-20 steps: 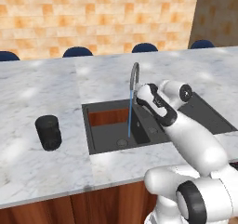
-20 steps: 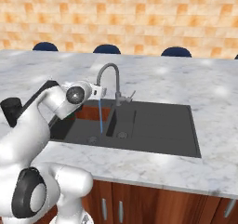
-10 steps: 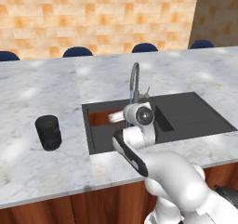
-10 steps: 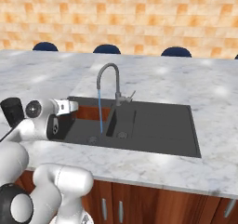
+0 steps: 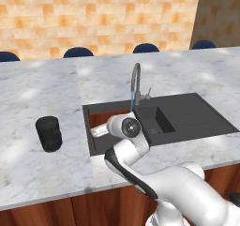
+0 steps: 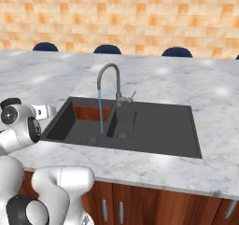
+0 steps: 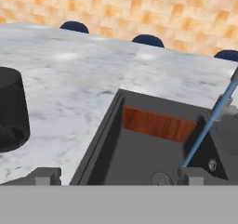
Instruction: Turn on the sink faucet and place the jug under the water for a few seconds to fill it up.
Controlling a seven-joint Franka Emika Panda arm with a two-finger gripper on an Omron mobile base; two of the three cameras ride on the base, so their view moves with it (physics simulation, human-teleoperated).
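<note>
Matte black cylindrical jug (image 5: 48, 133) stands upright on the marble counter (image 5: 42, 94), well left of the dark sink (image 5: 159, 119). Gripper (image 7: 118, 174) hangs open over the sink's near-left edge. Farther, thin light-blue water (image 6: 101, 114) falls straight from the grey gooseneck faucet (image 6: 110, 81).

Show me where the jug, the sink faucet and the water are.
jug (image 5: 48, 134): left base view, middle of its black side.
sink faucet (image 6: 115, 76): right base view, upright part of the neck.
water (image 6: 100, 113): right base view, middle of the stream.
</note>
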